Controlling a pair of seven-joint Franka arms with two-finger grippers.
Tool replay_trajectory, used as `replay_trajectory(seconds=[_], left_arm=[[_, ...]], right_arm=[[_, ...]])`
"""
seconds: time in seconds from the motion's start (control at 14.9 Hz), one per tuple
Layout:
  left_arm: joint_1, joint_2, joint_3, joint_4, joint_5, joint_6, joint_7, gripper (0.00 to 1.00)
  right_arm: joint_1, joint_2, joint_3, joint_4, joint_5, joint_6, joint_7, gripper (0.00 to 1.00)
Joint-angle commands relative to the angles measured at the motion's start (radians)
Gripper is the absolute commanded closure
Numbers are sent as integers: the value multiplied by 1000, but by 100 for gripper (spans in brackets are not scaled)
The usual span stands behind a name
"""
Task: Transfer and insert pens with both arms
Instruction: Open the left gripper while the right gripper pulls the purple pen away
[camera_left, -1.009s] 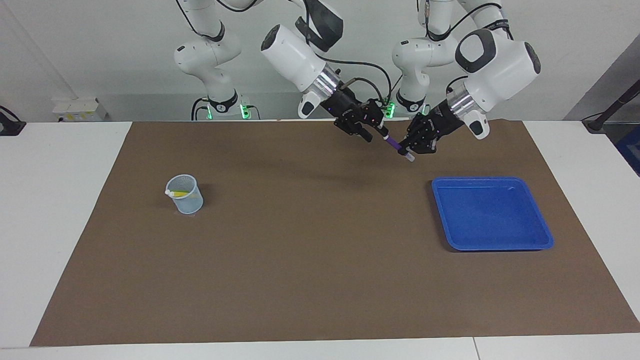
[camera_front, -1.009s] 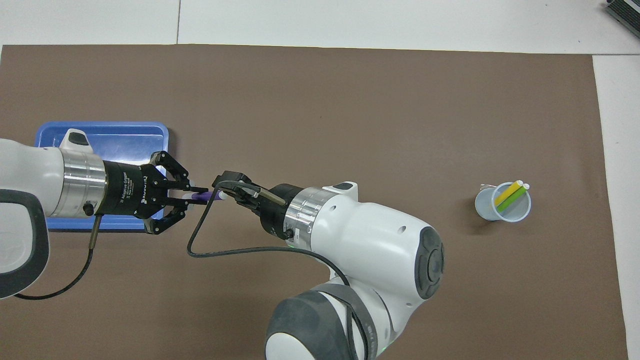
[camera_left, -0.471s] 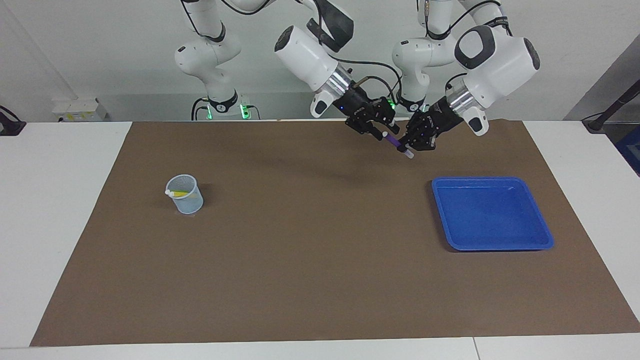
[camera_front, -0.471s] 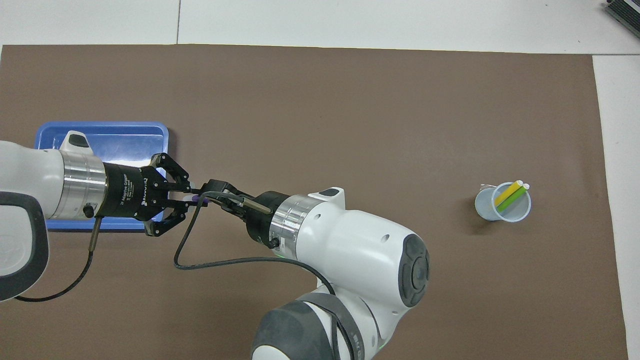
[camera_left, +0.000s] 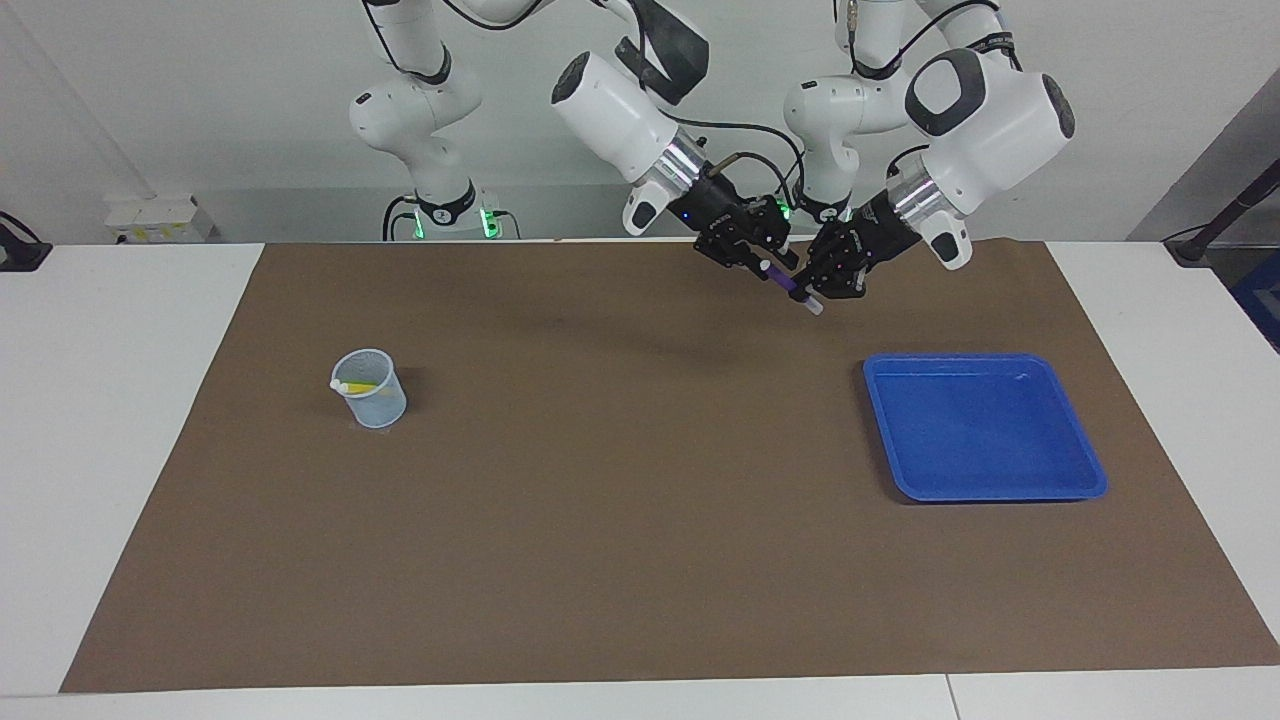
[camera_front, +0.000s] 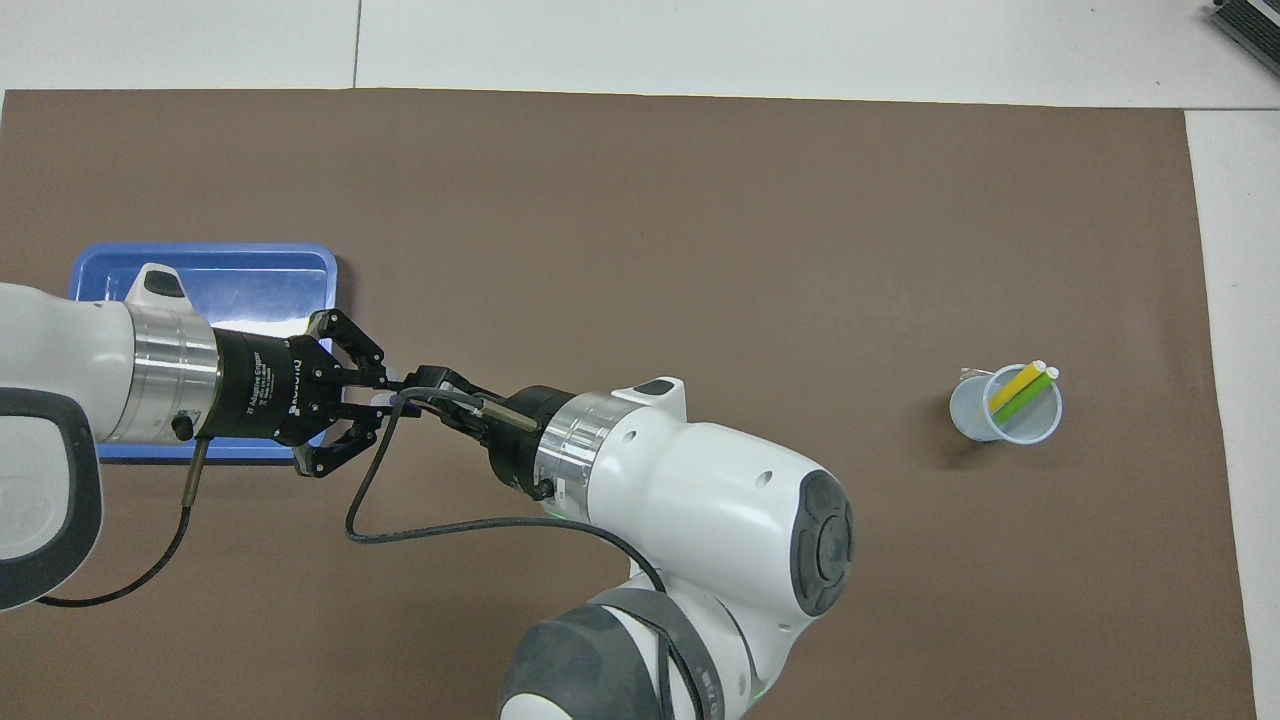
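Observation:
The purple pen (camera_left: 790, 285) hangs tilted in the air between both grippers, whitish end down, over the mat between the robots and the blue tray. My left gripper (camera_left: 808, 290) is shut on its lower part; in the overhead view (camera_front: 385, 396) its fingertips pinch the pen (camera_front: 398, 398). My right gripper (camera_left: 772, 262) is at the pen's upper end, also seen from overhead (camera_front: 422, 384). The yellow pen (camera_front: 1015, 383) and green pen (camera_front: 1024, 399) lean in a pale blue cup (camera_front: 985, 425).
The blue tray (camera_left: 1000, 492) lies on the brown mat toward the left arm's end, with nothing in it; overhead its rim (camera_front: 200, 248) shows beside the left wrist. The cup (camera_left: 375, 400) stands toward the right arm's end. A black cable loops under the right wrist.
The right gripper has moved along the purple pen toward the left gripper and narrowed the gap. Both grippers and the pen have stayed at about the same height. The cup and tray are unchanged.

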Motion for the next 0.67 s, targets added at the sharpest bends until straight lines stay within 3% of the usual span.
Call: replay_trajectory(seconds=[0.0,0.2,0.34,0.61], left_arm=[[-16,-33,17,-25,-18,-16,-14,100],[-16,-36,17,-25,-18,-17,-14,100],[-16,-38,17,-25,-18,-19,-14,100],[-16,-38,17,-25,-18,-19,-14,100]], right_arm=[[3,9,-1,7,10,12,-2,65],[1,7,-1,0,10,10,-5,77],[0,7,0,-6,10,9,-8,100],[-5,7,-1,-7,10,9,-6,100]])
